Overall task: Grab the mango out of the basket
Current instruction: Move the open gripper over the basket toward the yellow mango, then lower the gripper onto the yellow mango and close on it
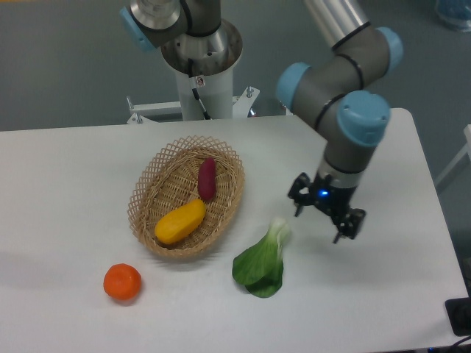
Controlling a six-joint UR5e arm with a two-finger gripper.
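The jaws are seen spread apart with nothing held between them. The gripper [324, 214] is hung above bare white table [66, 184], to the right of the basket and well apart from it. Just beside the gripper, on its left, a leafy green vegetable [262, 262] is laid flat on the table, between the gripper and the basket [186, 195]. The mango [180, 221] is found lying inside the basket, toward its near end. A dark red-purple tuber [207, 179] is placed just beyond the mango, their ends close or touching. A round orange fruit [122, 282] is set on the table near the basket's front left.
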